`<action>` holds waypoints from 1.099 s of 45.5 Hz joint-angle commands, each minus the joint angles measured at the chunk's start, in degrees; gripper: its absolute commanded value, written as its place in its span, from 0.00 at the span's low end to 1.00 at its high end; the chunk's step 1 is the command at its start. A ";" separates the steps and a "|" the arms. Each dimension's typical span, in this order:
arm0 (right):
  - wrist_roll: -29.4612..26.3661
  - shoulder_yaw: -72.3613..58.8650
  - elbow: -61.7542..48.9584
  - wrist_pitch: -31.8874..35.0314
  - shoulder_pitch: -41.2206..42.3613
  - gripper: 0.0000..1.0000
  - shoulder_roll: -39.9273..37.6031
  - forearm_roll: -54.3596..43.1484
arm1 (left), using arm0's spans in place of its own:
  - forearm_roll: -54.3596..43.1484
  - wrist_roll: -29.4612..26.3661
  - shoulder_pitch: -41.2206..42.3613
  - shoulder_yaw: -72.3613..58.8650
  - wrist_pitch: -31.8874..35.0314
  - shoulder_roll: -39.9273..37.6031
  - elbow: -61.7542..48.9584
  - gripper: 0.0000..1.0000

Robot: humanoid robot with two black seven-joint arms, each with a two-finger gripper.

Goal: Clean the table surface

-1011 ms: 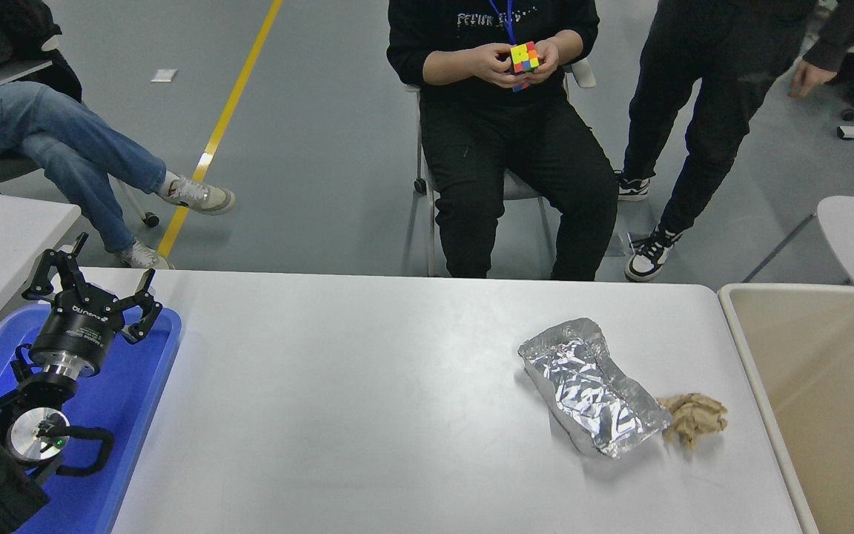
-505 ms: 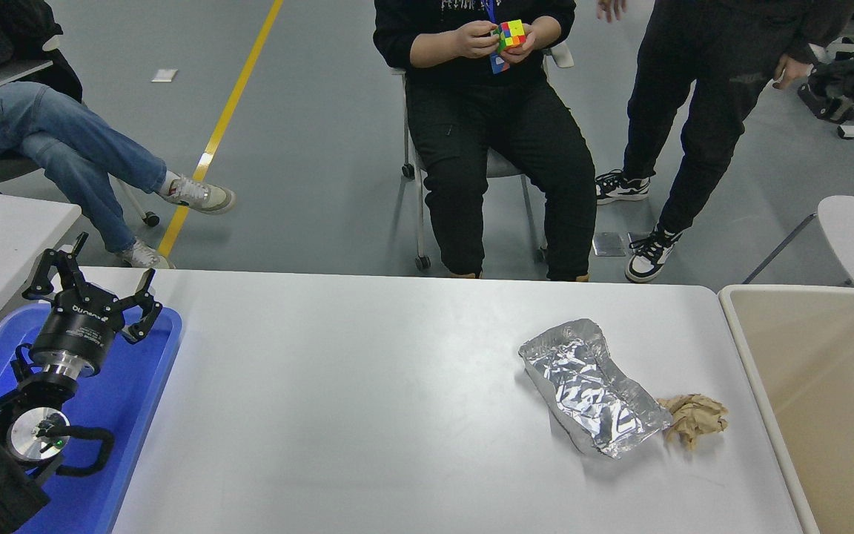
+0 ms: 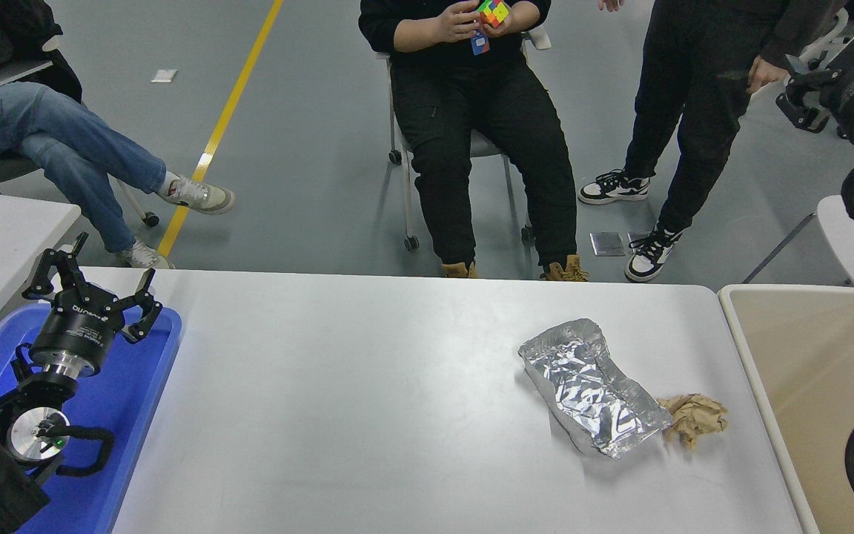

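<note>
**Two scraps lay on the table while the right arm hung high at the frame's edge**

The fingers of the left gripper (image 3: 93, 285) were spread wide apart and held nothing; this gripper sat parked at the lower left of the frame, above the far end of a blue plastic tray (image 3: 138, 400). The right gripper (image 3: 812, 93) showed at the upper right edge, well above and beyond the table, over the grey floor; whether its fingers were spread or pressed together could not be told, since only part of it was in view.

The table surface (image 3: 368, 400) filled the lower middle of the frame, white and matte. On its right part lay a crumpled silver foil bag (image 3: 590, 386), set slantwise. A wad of brown paper (image 3: 694, 419) lay just beside the bag's lower right end, touching or nearly touching it. A beige bin (image 3: 812, 371) stood against the table's right edge, with a black cable looping over its lower right.

At the top of the frame a seated person in black turned a colourful puzzle cube (image 3: 492, 12) in both hands. Another person stood to the right, and a third sat at the upper left in blue jeans.
</note>
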 commanded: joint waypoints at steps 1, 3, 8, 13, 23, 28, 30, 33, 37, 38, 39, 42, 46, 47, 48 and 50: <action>4.40 -0.86 -0.05 0.20 -2.91 0.98 1.71 0.00 | 0.00 0.00 0.00 0.01 0.00 0.00 0.00 1.00; 5.11 -1.03 -0.05 0.20 -3.52 0.98 1.80 0.00 | 0.00 0.00 0.00 0.01 0.00 0.00 0.00 1.00; 6.34 -1.12 -0.23 0.28 -5.37 0.98 1.89 0.00 | 0.00 0.00 0.00 0.01 0.00 0.00 0.00 1.00; 7.04 -1.03 -0.40 0.37 -6.86 0.98 2.77 0.00 | 0.00 0.00 0.00 0.01 0.00 0.00 0.00 1.00; 9.85 -1.03 -1.11 1.16 -10.55 0.98 3.56 -0.09 | 0.00 0.00 0.00 0.01 0.00 0.00 0.00 1.00; 10.82 -0.86 -2.25 1.25 -12.66 0.98 5.23 -0.35 | 0.00 0.00 0.00 0.01 0.00 0.00 0.00 1.00; 11.17 -0.25 -2.25 1.25 -13.89 0.98 6.11 -0.88 | 0.00 0.00 0.00 0.01 0.00 0.00 0.00 1.00; 11.35 0.02 -1.99 1.60 -15.12 0.98 6.55 -1.06 | 0.00 0.00 0.00 0.01 0.00 0.00 0.00 1.00; 12.66 0.02 -2.07 2.22 -16.44 0.98 7.16 -1.06 | 0.00 0.00 0.00 0.01 0.00 0.00 0.00 1.00; 13.19 0.02 -2.07 2.31 -16.71 0.98 7.25 -1.06 | 0.00 0.00 0.00 0.01 0.00 0.00 0.00 1.00; 13.54 0.02 -2.07 2.31 -17.14 0.98 7.34 -1.06 | 0.00 0.00 0.00 0.01 0.00 0.00 0.00 1.00; 14.34 -0.07 -2.07 2.39 -18.20 0.98 7.69 -1.06 | 0.00 0.00 0.00 0.01 0.00 0.00 0.00 1.00; 14.69 -0.33 -2.25 2.39 -18.99 0.98 8.04 -1.06 | 0.00 0.00 0.00 0.01 0.00 0.00 0.00 1.00; 14.78 -0.51 -2.34 2.39 -19.17 0.98 8.04 -1.06 | 0.00 0.00 0.00 0.01 0.00 0.00 0.00 1.00; 14.78 -0.68 -2.34 2.39 -19.34 0.98 8.13 -1.06 | 0.00 0.00 0.00 0.01 0.00 0.00 0.00 1.00; 14.78 -0.77 -2.43 2.39 -19.87 0.98 8.13 -1.06 | 0.00 0.00 0.00 0.01 0.00 0.00 0.00 1.00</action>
